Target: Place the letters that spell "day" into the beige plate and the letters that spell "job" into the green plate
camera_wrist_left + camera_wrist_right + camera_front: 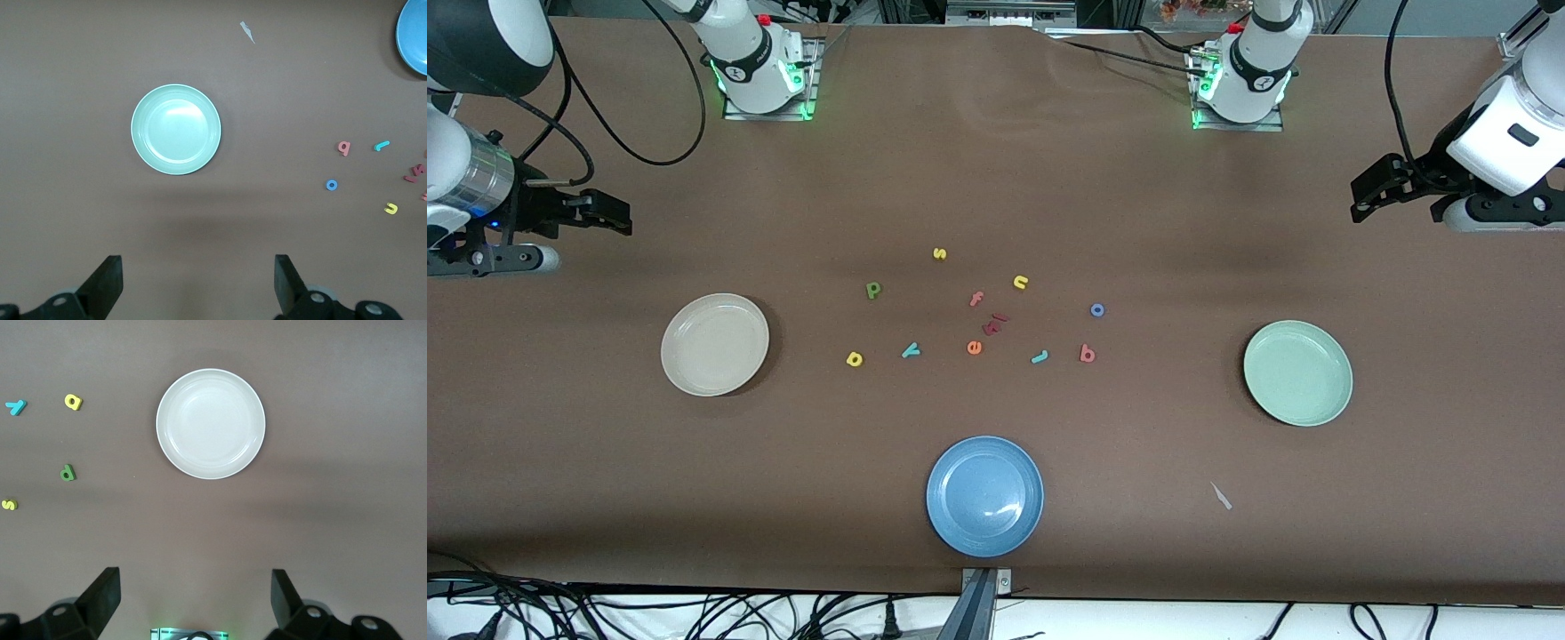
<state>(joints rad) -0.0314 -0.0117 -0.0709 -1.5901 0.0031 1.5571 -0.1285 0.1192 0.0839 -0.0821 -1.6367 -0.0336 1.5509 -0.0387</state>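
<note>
The brown table (996, 178) filled the front view, and nothing had been sorted yet. All three plates sat empty: the beige plate (714, 344) at mid-height toward the right arm's end, the green plate (1297, 372) at mid-height toward the left arm's end, and a blue plate (984, 495) at lower centre.

The right gripper (618, 220) hung over bare table at its own end, fingers spread wide, holding nothing. The left gripper (1357, 203) did the same at its end, jaws apart and empty.

The letters lay scattered at frame centre. The "day" set was on the beige side: the olive d (872, 290), the yellow a (855, 359) and the teal y (910, 350). The "job" set was on the green side: the blue o (1097, 309), the pink b (1087, 354) and the teal j (1040, 357).

My read was that the first pick was the step in hand. Each arm should have taken its nearest outlier, the a or the o, coming straight down with the fingers straddling the foam.

The room looked generous, with open table between the letters and both plates. The tight spot was the j, near the orange e (974, 348) and the red pieces (994, 324). The yellow s (939, 253), yellow n (1021, 283) and salmon f (976, 299) were decoys.
</note>
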